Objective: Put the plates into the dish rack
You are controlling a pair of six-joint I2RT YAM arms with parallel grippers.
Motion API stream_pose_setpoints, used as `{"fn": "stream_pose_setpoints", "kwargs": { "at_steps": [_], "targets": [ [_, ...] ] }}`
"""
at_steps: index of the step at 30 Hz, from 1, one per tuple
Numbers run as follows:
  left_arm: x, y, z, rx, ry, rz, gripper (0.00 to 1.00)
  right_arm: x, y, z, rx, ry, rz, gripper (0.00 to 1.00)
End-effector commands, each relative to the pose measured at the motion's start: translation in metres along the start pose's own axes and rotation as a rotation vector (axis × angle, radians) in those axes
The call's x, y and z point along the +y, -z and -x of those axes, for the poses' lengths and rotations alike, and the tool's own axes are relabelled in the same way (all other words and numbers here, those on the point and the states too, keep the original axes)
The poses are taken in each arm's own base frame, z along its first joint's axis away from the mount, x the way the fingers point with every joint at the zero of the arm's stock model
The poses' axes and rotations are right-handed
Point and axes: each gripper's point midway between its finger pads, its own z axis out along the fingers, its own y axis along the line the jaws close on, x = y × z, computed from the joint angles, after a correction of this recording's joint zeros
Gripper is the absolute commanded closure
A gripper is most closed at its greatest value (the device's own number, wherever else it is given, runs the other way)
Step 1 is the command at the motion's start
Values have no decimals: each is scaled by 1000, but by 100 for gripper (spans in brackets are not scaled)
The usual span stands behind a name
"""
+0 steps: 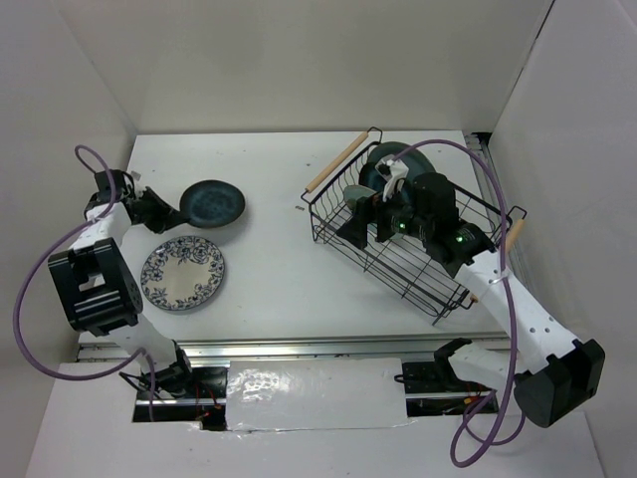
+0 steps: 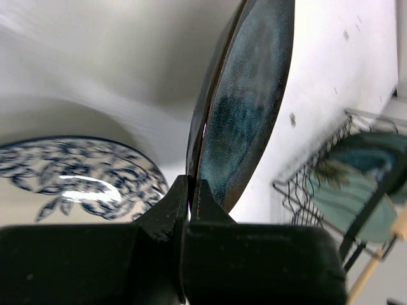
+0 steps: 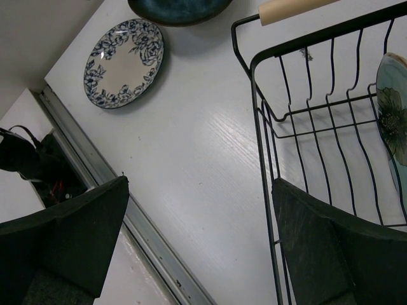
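Three plates (image 1: 398, 159) are stood in the dish rack (image 1: 418, 281); the navy plate (image 1: 212, 203) is clenched by the left pincer (image 2: 191, 190); the floral plate (image 1: 183, 272) lies untouched; the right pincer (image 3: 200, 235) is released.

**Colours and patterns across my workspace.**
The navy plate (image 2: 245, 108) is glossy dark blue, mottled with teal towards its centre and rimmed near-black; the floral plate (image 1: 183, 273) is white with a broad band of blue flowers and leaves around a plain pale centre. The mint plate (image 3: 394, 114) is pale blue-green with a muted green flower and a brownish edge, and the grey-teal plate (image 1: 413, 162) shows no pattern. The dish rack (image 1: 398, 261) is black wire with light wooden handles (image 1: 336, 165). My left gripper (image 2: 191, 190) and right gripper (image 3: 198, 190) are matt black; my arms are white and black, trailing purple cables (image 1: 30, 289), over a white table (image 1: 269, 299).
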Motion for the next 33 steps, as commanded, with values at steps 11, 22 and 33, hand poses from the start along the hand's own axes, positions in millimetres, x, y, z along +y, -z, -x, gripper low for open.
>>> {"fn": "stream_pose_setpoints", "kwargs": {
  "at_steps": [11, 22, 33],
  "targets": [
    [-119, 75, -38, 78, -319, -358, 100, 12, 2, 48, -62, -83, -51, 0],
    [-156, 133, -49, 49, -413, -426, 100, 62, -33, 109, -111, -155, 217, 15],
    [-180, 167, -68, 76, -408, -538, 100, 68, -97, 109, -231, -547, 212, 9]
  ]
}}
